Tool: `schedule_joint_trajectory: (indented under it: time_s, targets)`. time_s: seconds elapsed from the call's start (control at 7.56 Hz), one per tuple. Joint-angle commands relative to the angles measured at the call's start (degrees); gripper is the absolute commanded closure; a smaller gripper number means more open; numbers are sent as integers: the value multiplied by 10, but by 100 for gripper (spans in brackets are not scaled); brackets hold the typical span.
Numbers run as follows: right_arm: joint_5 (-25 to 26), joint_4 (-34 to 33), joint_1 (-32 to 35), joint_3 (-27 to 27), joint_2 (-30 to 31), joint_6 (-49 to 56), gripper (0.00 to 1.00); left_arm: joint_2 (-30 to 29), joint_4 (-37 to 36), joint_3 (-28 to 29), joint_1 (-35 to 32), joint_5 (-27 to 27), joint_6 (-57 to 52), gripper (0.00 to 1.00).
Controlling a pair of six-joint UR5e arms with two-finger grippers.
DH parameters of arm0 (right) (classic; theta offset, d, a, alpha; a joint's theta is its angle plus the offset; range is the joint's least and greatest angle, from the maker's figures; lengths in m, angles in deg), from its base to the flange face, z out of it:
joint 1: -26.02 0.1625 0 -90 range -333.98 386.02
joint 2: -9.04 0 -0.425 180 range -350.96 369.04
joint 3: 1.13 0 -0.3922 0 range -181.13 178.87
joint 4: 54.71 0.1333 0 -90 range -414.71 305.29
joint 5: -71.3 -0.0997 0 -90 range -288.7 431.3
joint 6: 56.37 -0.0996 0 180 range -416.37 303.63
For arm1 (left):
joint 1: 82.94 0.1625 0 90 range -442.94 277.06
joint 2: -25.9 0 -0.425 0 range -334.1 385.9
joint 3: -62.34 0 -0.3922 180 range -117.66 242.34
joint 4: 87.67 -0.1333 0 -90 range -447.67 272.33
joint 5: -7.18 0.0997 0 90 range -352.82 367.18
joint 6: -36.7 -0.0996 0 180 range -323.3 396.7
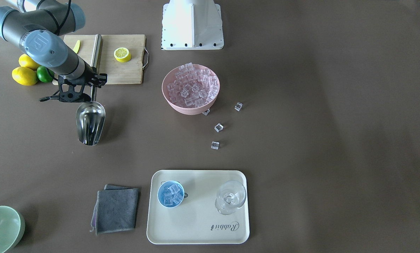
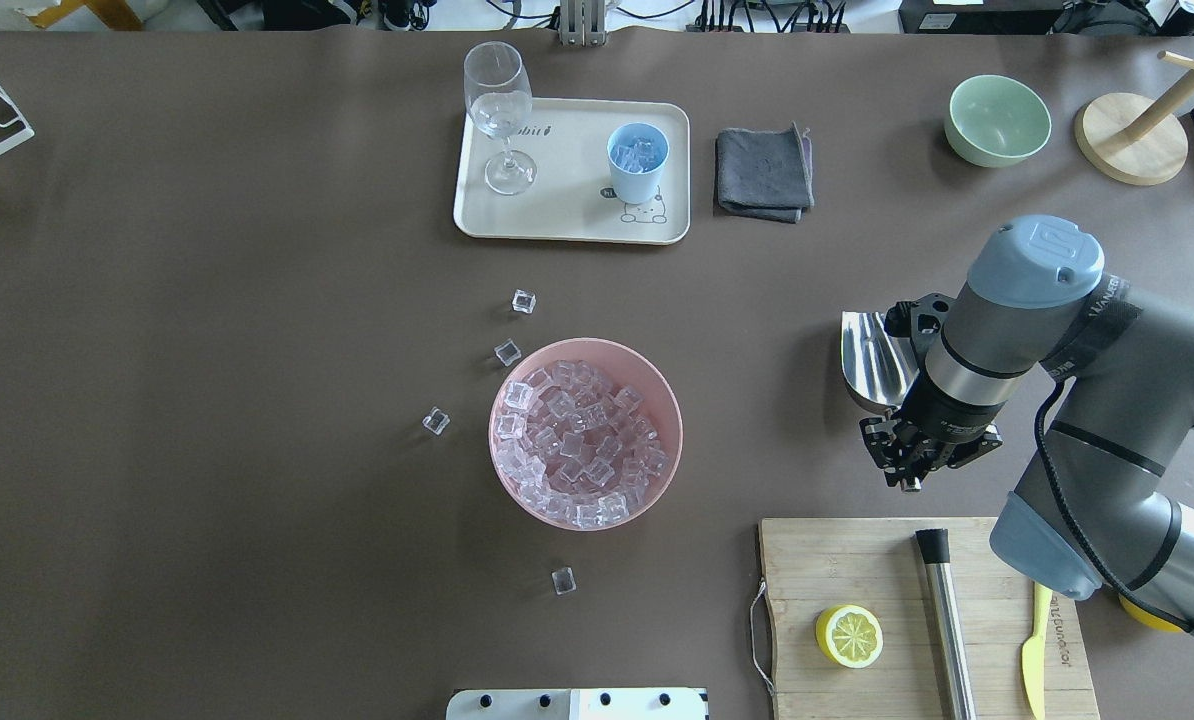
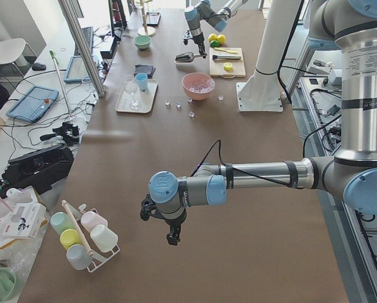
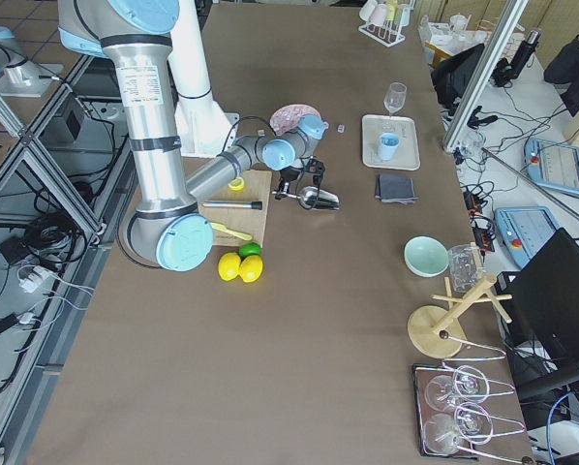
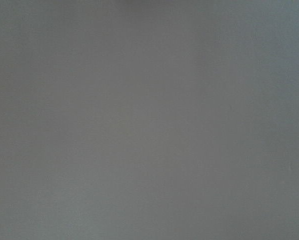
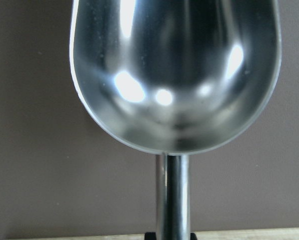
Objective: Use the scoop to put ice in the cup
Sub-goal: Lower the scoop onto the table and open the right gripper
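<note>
My right gripper (image 1: 79, 94) is shut on the thin rod handle of the steel scoop (image 1: 90, 123), holding it just above the table beside the cutting board. The trough is empty in the right wrist view (image 6: 174, 75). The light-blue cup (image 1: 170, 194) stands on the cream tray (image 1: 196, 228) and holds several ice cubes. More ice (image 1: 192, 86) fills a pink bowl (image 1: 190, 107) at the table's middle. My left gripper (image 3: 171, 238) hangs over bare table far from all this; I cannot tell whether it is open or shut.
Loose ice cubes (image 1: 218, 127) lie near the pink bowl. A stemmed glass (image 1: 230, 196) shares the tray. A grey cloth (image 1: 115, 209) and a pale-green bowl (image 1: 0, 228) sit nearby. The cutting board (image 1: 125, 72) carries a lemon half (image 1: 122, 54) and a steel cylinder (image 2: 942, 620).
</note>
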Motion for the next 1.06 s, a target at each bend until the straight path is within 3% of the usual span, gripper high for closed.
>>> schedule_joint_trajectory:
  time_s: [0.0,0.66,0.79,0.93]
  targets:
    - [2,0,-5,-5,0,1,100,1,-1,-6,-3,4,0,2]
    - [3,0,-7,-8,-3,8,100,15,-1,-34,-15,-2,-2,2]
    - [3,0,-7,-9,-6,12,71,15,-1,-38,-15,-1,-2,2]
    - [3,0,-7,-9,-8,12,28,16,-1,-39,-15,-2,-2,2]
